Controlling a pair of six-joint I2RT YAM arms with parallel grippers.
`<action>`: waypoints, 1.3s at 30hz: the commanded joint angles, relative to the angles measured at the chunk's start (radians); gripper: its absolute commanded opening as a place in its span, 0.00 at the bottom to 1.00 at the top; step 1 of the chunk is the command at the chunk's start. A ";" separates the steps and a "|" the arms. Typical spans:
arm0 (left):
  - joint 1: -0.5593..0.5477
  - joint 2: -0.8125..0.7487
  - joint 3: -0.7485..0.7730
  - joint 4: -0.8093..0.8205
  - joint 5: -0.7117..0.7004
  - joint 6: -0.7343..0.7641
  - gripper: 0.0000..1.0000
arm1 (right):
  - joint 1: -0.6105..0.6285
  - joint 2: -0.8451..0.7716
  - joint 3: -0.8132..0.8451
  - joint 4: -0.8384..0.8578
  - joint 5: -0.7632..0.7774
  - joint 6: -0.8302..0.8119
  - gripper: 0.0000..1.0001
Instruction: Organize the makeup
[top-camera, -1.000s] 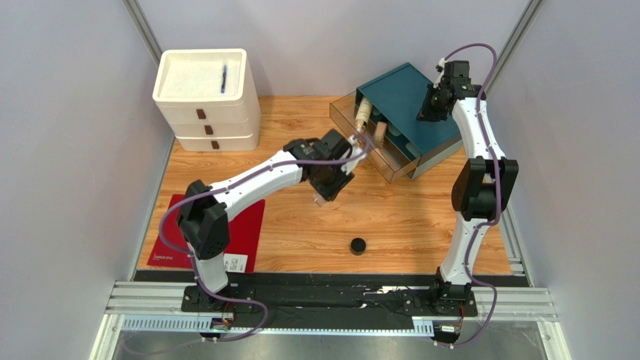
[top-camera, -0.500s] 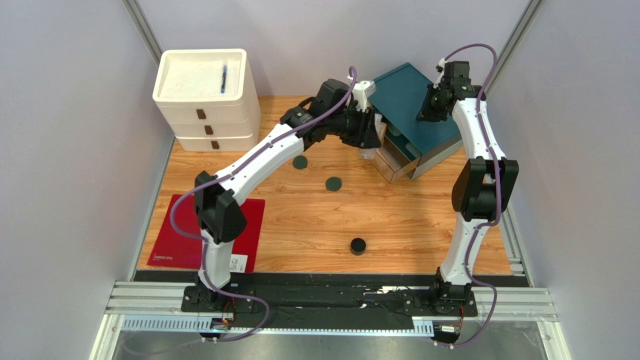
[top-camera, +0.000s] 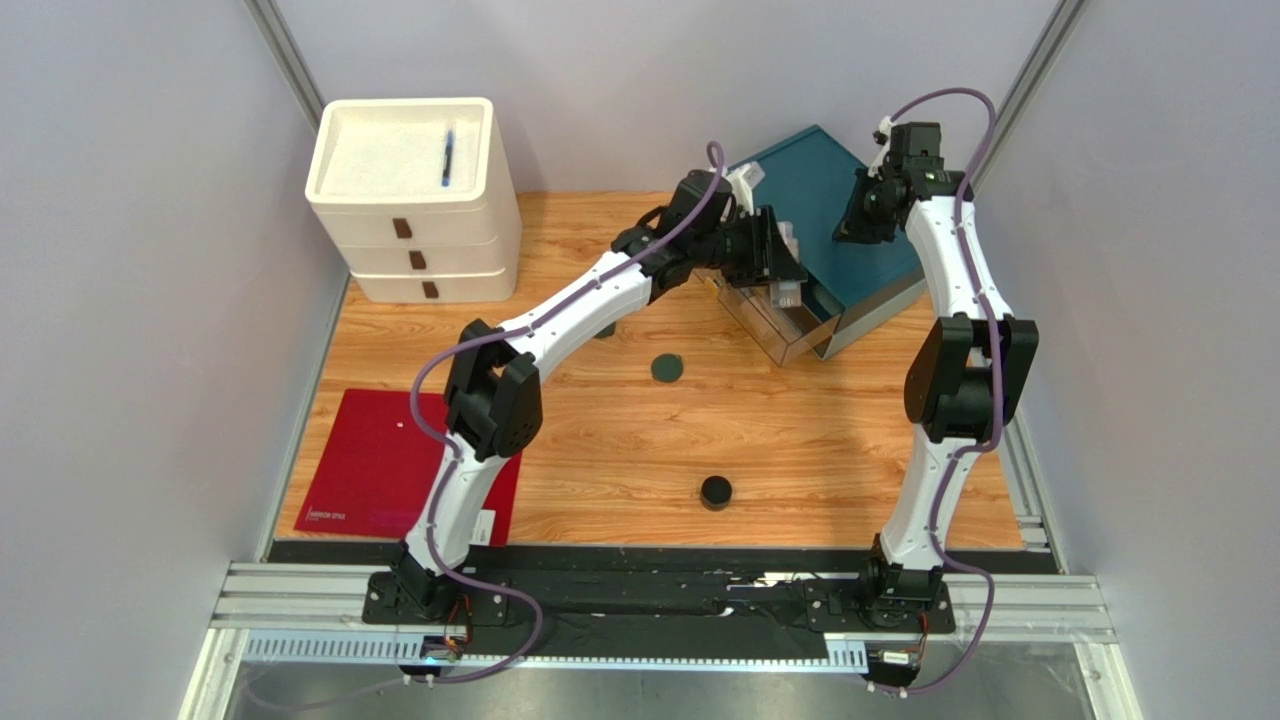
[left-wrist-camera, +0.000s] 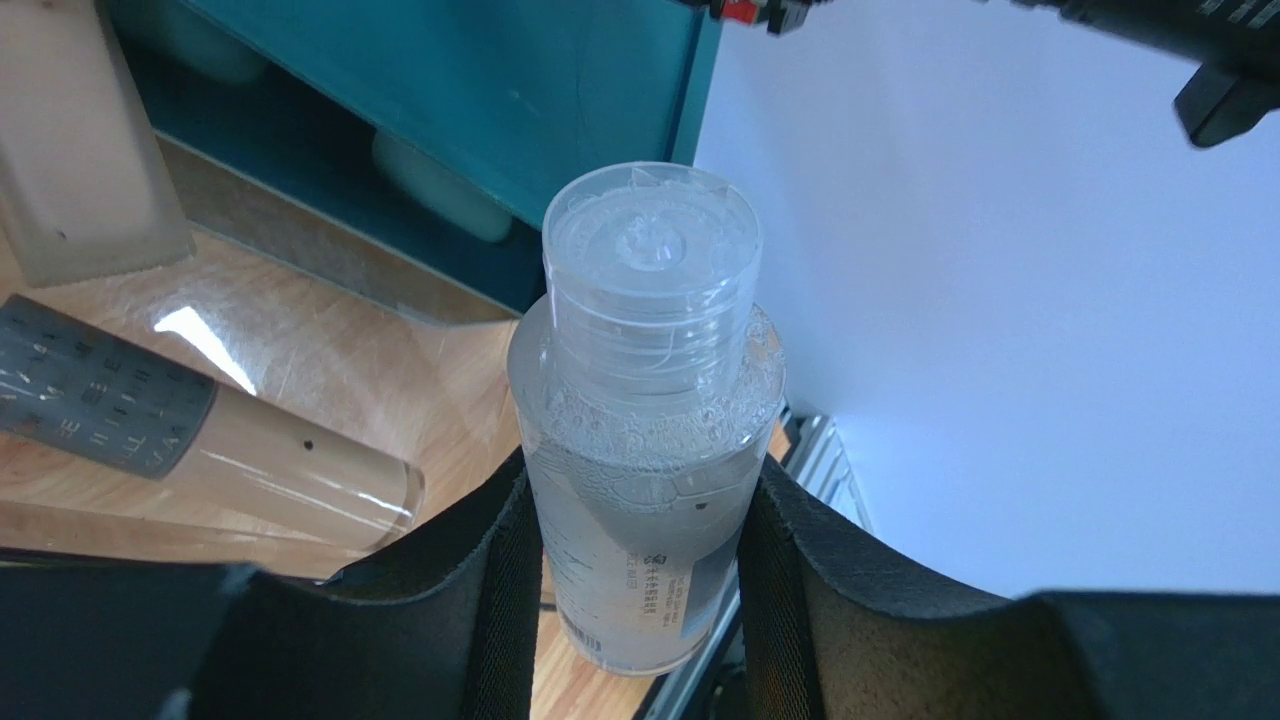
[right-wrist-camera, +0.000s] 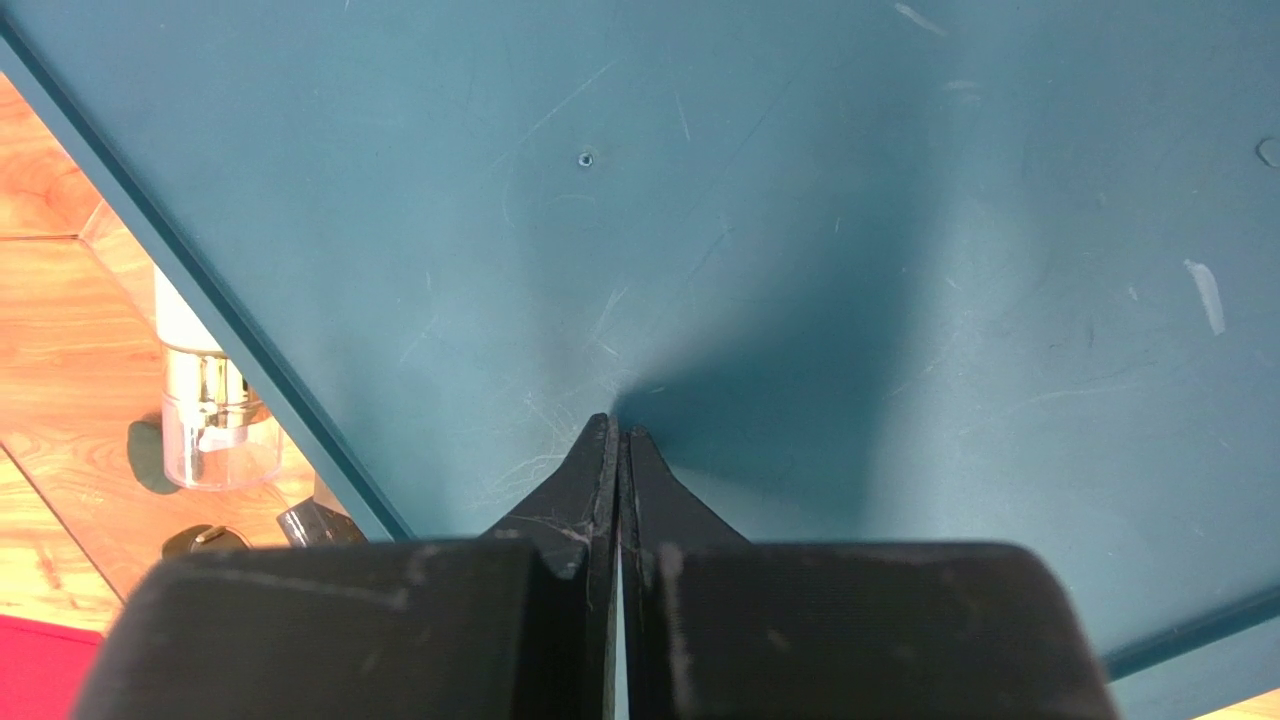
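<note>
Nearest the bases, at 8 o'clock on the table (top-camera: 842, 450), there's a red mat (top-camera: 361, 458) with a white label (top-camera: 470, 525), print way too small to read. A black jar (top-camera: 717, 491) sits alone at 5 o'clock, and a green disc (top-camera: 666, 366) lies about dead centre, with a second disc (top-camera: 604, 329) at its 10 o'clock, mostly hidden under the left arm. Further out at 1 o'clock, the left gripper (left-wrist-camera: 637, 518) is clamped around the clear bottle (left-wrist-camera: 649, 375), upright, right at the clear drawer (top-camera: 769, 318) pulled out of the teal box (top-camera: 842, 225). The bottle has a label (left-wrist-camera: 649, 588) with tiny dark print I can't make out. In the drawer a beige bottle (left-wrist-camera: 286, 473) lies on its side, pale lettering on its grey end, also unreadable; another one (left-wrist-camera: 75, 150) is beside it. The right gripper (right-wrist-camera: 618, 450) is pinched closed on nothing, tips on the box's top. A cream bottle (right-wrist-camera: 203, 393) shows past the box's edge. At 11 o'clock, white drawers (top-camera: 413, 225) with a pen (top-camera: 448, 155) on top.
</note>
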 joint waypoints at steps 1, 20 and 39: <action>-0.003 -0.004 0.069 0.084 -0.016 -0.052 0.07 | -0.012 0.044 -0.052 -0.126 0.032 -0.007 0.00; 0.006 0.054 0.082 -0.021 -0.010 -0.007 0.69 | -0.015 0.035 -0.054 -0.126 0.035 -0.010 0.00; 0.191 -0.341 -0.438 0.069 -0.047 0.045 0.00 | -0.017 0.020 -0.082 -0.119 0.035 -0.009 0.00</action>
